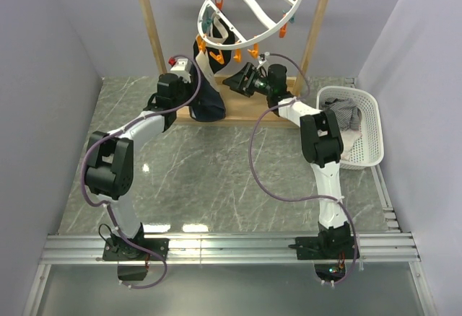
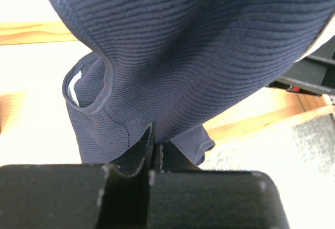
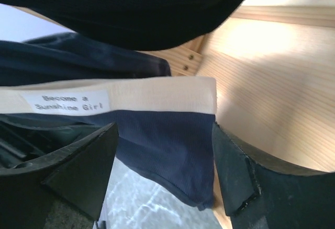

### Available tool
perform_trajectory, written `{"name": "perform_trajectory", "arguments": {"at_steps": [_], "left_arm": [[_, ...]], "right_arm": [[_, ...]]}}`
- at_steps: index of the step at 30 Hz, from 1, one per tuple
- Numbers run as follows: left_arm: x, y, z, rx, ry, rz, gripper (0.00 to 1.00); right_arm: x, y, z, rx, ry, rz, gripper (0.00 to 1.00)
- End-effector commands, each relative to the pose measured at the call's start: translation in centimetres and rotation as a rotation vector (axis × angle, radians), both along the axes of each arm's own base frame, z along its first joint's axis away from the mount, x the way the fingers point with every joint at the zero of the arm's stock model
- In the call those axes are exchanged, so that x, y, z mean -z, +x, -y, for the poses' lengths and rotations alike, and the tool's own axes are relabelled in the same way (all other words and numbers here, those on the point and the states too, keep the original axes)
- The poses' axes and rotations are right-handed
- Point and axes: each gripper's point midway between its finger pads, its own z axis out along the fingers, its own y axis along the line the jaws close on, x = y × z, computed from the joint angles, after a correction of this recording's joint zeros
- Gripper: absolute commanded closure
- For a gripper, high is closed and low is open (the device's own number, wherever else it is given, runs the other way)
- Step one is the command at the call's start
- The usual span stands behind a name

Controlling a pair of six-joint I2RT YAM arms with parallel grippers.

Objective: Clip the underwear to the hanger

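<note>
Left gripper [image 1: 193, 65], seen from above, holds the underwear [image 1: 208, 99] up against the rack [image 1: 151, 27], under the tilted hanger [image 1: 253, 6]; the right gripper [image 1: 231, 82] is just beside it. The left wrist view shows its jaws pinched together on navy fabric. In the right wrist view the fingers [image 3: 78, 171] are spread apart, with the cream waistband [image 3: 157, 95] just beyond them.

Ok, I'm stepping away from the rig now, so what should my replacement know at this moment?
Left tool: shut on the navy underwear, holding it by the wooden rack.
Right tool: open, facing the cream waistband, not gripping.
Hanger: hangs tilted from the rack, above both tools; a black garment hangs close by.
Done: underwear grasped.
Left: an orange clip holds one end of the waistband; bring the other end to a clip and fasten it.
</note>
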Motion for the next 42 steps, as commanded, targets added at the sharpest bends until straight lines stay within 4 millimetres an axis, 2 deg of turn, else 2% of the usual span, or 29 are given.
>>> {"name": "perform_trajectory", "arguments": {"at_steps": [1,14,19,26,32,37,40,42], "left_arm": [[-3.1,-0.2,0.7,0.091,-0.018,0.063,1.00],[-4.7,-1.0,2.0,0.206,-0.101,0.074,1.00],[-5.0,-1.2,2.2,0.226,-0.105,0.077,1.00],[-5.4,-1.0,2.4,0.229,-0.119,0.077,1.00],[-5.4,-1.0,2.3,0.232,-0.131,0.071,1.00],[-5.2,-1.2,2.2,0.234,-0.135,0.065,1.00],[-4.9,-1.2,2.0,0.232,-0.134,0.059,1.00],[-4.7,-1.1,2.0,0.229,-0.132,0.057,1.00]], "right_arm": [[-2.4,1.1,-0.3,0.010,0.104,0.020,0.20],[1.9,3.0,-0.9,0.081,0.177,-0.122,0.19],[3.2,2.4,-1.7,0.054,0.277,-0.216,0.20],[2.2,1.0,-3.7,-0.024,0.367,-0.247,0.25],[3.1,1.0,-4.7,-0.023,0.381,-0.295,0.25],[1.7,0.5,-5.2,-0.045,0.425,-0.313,0.25],[0.1,0.2,-5.5,-0.068,0.447,-0.300,0.31],[-1.3,0.0,-5.3,-0.081,0.462,-0.273,0.44]]}}
